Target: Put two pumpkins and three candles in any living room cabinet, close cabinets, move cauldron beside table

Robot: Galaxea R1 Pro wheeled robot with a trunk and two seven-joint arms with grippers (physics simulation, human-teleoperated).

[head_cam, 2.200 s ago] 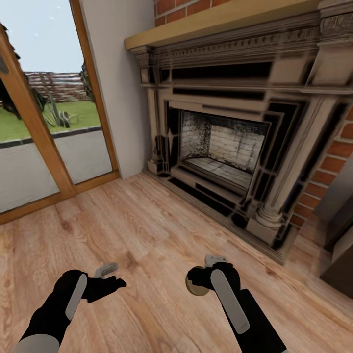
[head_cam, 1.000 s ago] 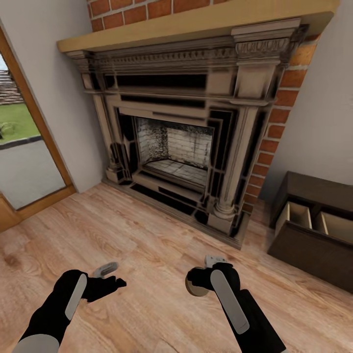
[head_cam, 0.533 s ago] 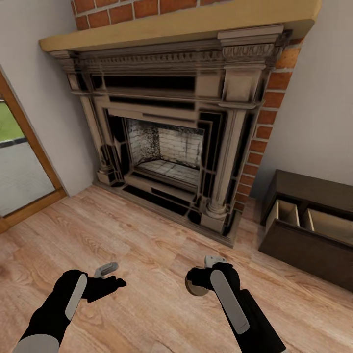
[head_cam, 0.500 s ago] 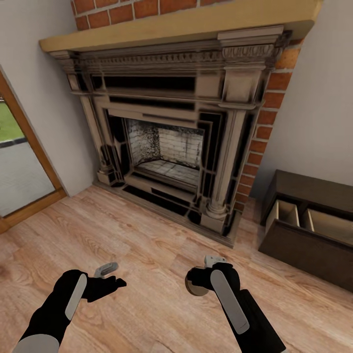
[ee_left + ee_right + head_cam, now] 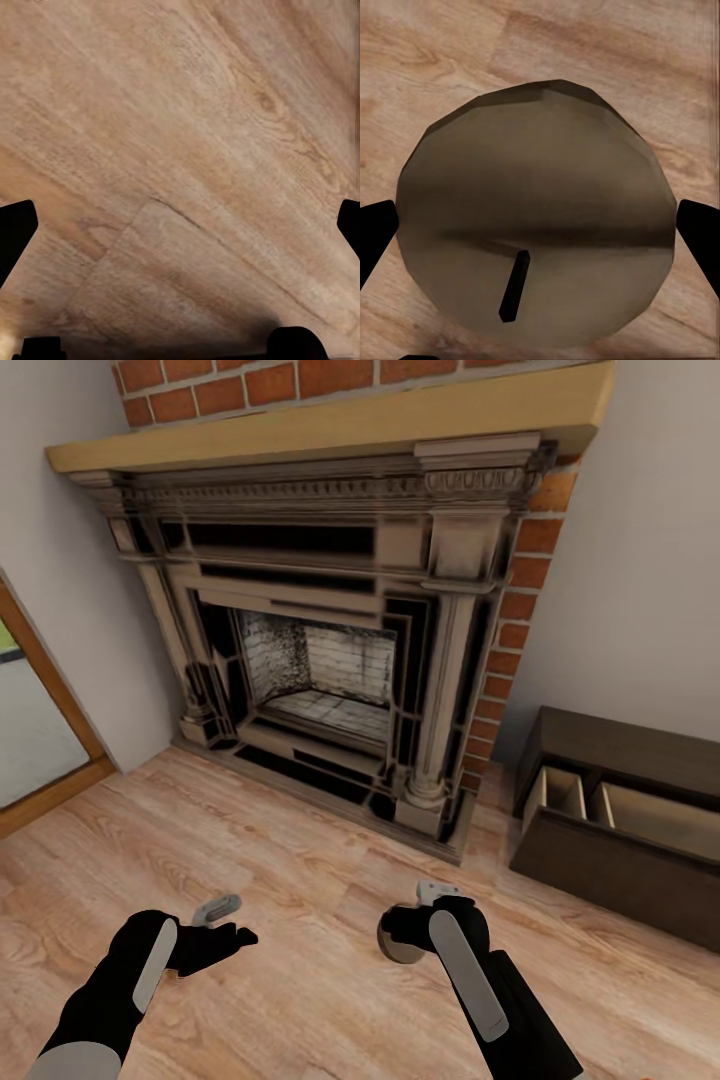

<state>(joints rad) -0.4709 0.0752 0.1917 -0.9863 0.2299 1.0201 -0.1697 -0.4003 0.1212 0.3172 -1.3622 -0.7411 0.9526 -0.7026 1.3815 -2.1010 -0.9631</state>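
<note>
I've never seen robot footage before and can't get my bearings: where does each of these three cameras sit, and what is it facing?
Head view: on the head, looking down past both arms at the fireplace, cabinet and floor.
Left wrist view: near the left end effector, facing bare floor; dark fingertips at the edges.
Right wrist view: near the right end effector, facing the candle between its fingers.
Shared: the head view also shows that candle.

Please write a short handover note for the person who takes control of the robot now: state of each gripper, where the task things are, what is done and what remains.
Left gripper: open, empty, over the wood floor.
Right gripper: shut on a candle, fingers at its two sides, wick facing the wrist camera.
Cabinet: right of the fireplace, drawers open, pale lining visible; contents not visible.
Done: one candle picked up.
Left: put the candle in a drawer, then the other items, close the cabinet, place the cauldron by the table.
</note>
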